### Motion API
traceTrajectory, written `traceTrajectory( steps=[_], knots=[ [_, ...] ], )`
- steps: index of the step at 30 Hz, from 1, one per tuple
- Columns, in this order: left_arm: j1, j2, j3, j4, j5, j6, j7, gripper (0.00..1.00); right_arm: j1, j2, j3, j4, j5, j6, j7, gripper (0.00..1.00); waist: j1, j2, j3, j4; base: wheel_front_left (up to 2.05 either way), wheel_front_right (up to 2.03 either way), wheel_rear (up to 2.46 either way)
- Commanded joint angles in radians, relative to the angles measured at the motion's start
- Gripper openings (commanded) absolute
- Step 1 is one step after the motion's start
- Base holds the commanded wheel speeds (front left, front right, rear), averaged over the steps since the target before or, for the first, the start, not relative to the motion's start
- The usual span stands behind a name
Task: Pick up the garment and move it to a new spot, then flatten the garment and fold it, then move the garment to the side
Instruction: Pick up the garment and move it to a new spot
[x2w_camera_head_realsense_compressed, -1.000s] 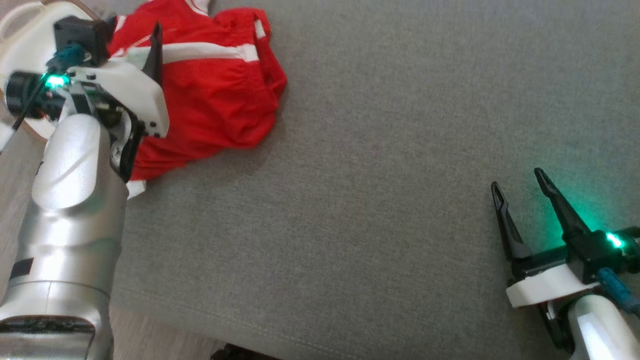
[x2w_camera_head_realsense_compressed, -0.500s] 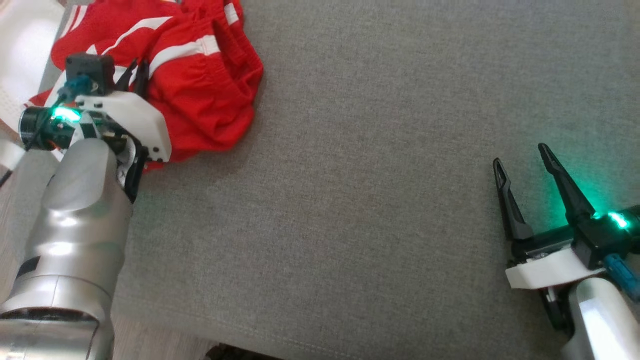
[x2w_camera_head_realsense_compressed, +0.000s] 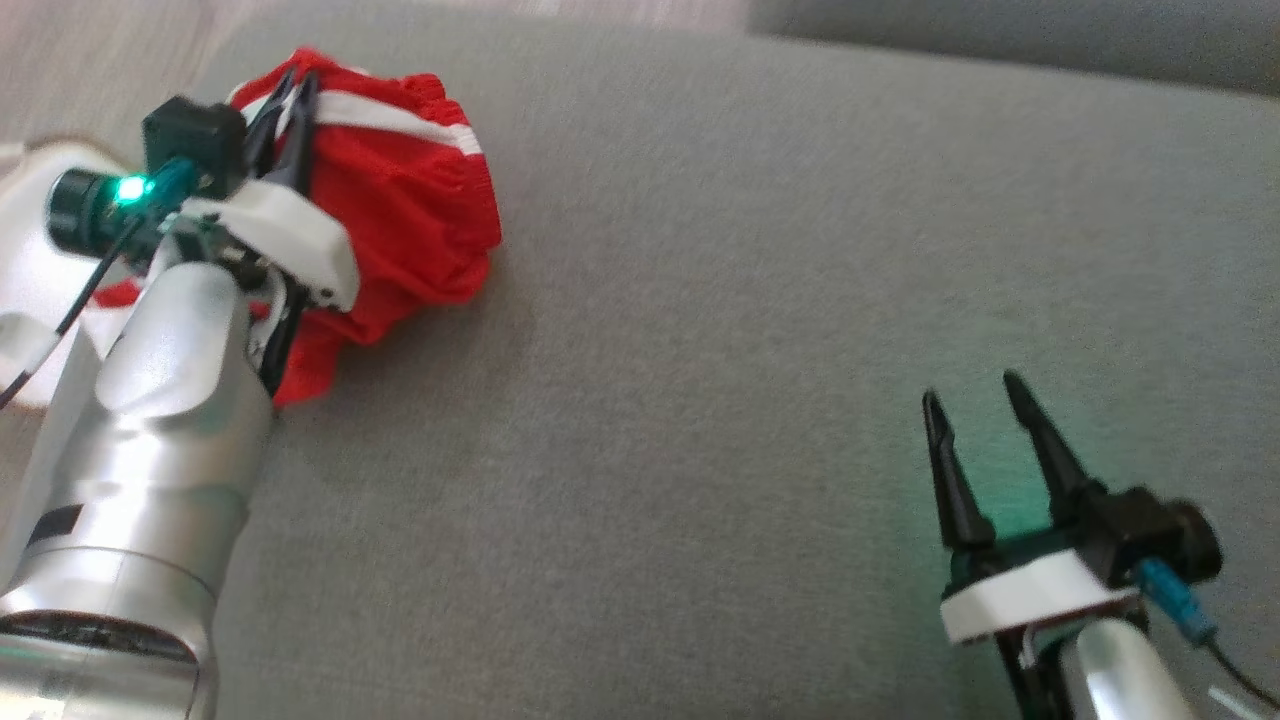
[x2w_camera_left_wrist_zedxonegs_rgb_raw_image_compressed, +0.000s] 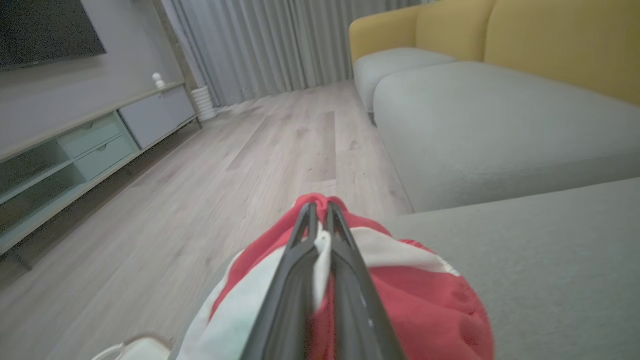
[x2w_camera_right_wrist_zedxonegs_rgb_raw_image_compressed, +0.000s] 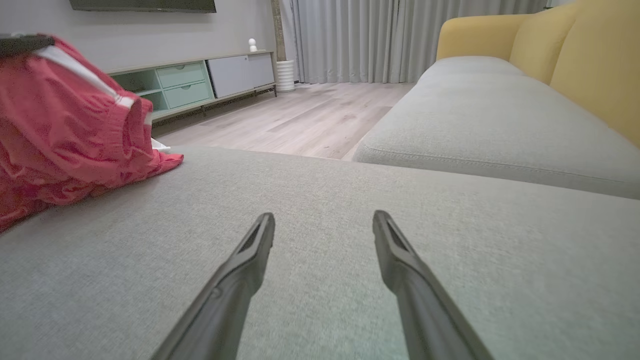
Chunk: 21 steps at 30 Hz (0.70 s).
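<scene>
Head view: the left hand (x2w_camera_head_realsense_compressed: 290, 85) is clamped on the red garment (x2w_camera_head_realsense_compressed: 410, 210), which is bunched beside its fingers. The right hand (x2w_camera_head_realsense_compressed: 975, 390) has its fingers apart, well off. I judge this the pick-up step; next, carry it over the sofa seat (x2w_camera_head_realsense_compressed: 700, 400).
Left wrist view: cloth humps round the fingers, with no long axis readable.
Right wrist view: the bundle sags left of the fingers.

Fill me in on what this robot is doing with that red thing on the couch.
The robot's left tool is shut on a fold of the red garment, which has white stripes and is bunched up near the left edge of the grey couch seat. The garment's lower part rests on the seat. The right tool is open and holds nothing, off to the right over bare cushion. The garment has not yet been laid flat or folded.
</scene>
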<state>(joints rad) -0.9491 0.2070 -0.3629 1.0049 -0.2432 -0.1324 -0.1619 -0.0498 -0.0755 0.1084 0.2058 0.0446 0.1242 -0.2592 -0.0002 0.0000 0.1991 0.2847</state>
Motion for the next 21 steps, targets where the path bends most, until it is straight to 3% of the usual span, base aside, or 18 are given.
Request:
traceTrajectory(
  steps=[1,8,14,21],
  knots=[
    [-0.045,0.051,0.016,-0.040,-0.014,0.002,-0.004,0.00,0.002,0.004,0.021,-0.023,0.006,0.007,-0.003,1.00,0.0002,0.0000,-0.088,-0.065,0.00,0.00,0.00],
    [-0.026,0.107,-0.174,-0.260,-0.170,0.002,0.083,0.00,0.049,0.024,0.021,-0.005,0.031,0.007,-0.003,1.00,0.0002,0.0000,-0.208,-0.198,0.00,0.00,0.00],
    [-0.035,0.149,-0.246,-0.460,-0.242,0.002,0.128,0.00,0.055,0.025,0.033,-0.011,0.077,0.007,-0.003,1.00,0.0002,0.0000,-0.240,-0.342,0.00,0.00,0.00],
    [-0.011,0.087,-0.259,-0.575,-0.311,0.012,0.195,0.00,0.057,0.025,0.033,-0.017,0.094,0.007,-0.003,1.00,0.0002,0.0000,-0.245,-0.495,0.00,0.00,0.00]
  ],
)
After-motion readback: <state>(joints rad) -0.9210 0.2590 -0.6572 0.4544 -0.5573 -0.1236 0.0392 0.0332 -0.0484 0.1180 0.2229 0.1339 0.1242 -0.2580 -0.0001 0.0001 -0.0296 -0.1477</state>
